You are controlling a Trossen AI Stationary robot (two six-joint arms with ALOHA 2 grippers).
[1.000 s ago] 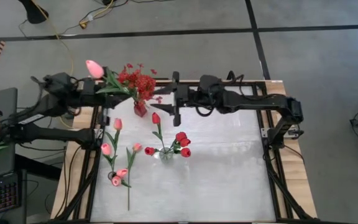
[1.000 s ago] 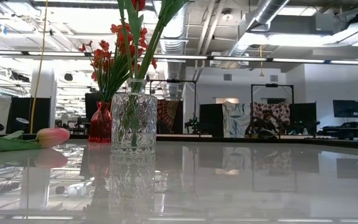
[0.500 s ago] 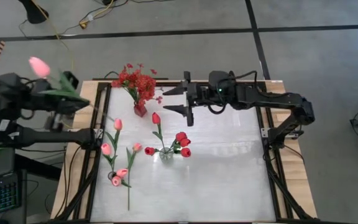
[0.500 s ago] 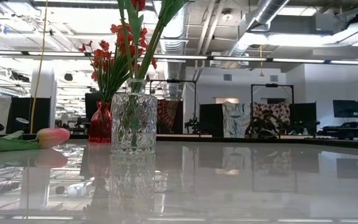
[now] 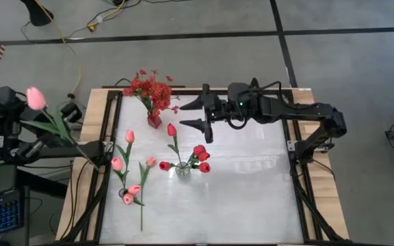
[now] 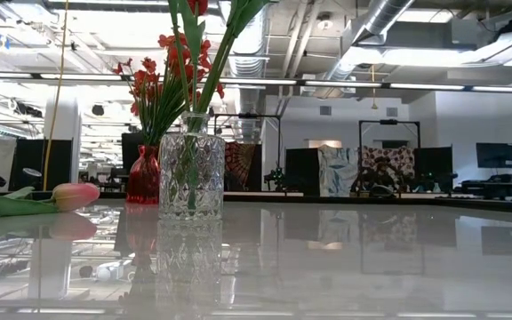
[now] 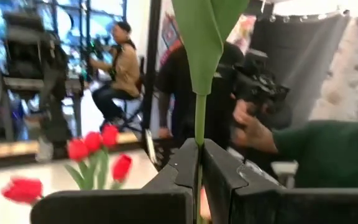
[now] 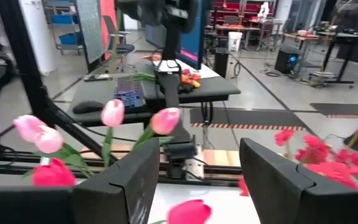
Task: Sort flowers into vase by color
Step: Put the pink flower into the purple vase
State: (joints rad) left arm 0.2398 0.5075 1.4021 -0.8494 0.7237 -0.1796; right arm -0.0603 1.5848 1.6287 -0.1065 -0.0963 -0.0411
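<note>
Fingers (image 7: 166,180) of the left gripper (image 7: 199,163) were clenched on the green stem of a pink tulip (image 5: 35,98), held out past the tabletop's left edge, bud up and clear of the surface. In the left wrist view the stem ran straight up between the two dark fingers to a broad leaf.

On the tabletop, a clear vase (image 5: 183,169) stood near the middle holding red tulips (image 5: 200,158), with one taller red bud rising toward the far edge. A red vase (image 5: 154,120) near the far left corner held a bushy spray (image 5: 150,88) of small red blossoms. Pink tulips (image 5: 123,164) stood together in a vase near the left edge, between the red vase and the near edge; only one lay loose beside them.

The right gripper (image 5: 195,115) hung over the far part of the tabletop, just right of the red vase, its fingers spread apart and grasping nothing. Its wrist view looked between those fingers at pink buds and red blossoms.

The low view showed the clear vase (image 6: 191,174) upright with stems in it, the red vase (image 6: 144,177) behind it to the left, and one pink tulip (image 6: 73,195) lying flat at the left.

People (image 7: 120,68) showed in the room beyond, one seated, one in a green sleeve close by.
</note>
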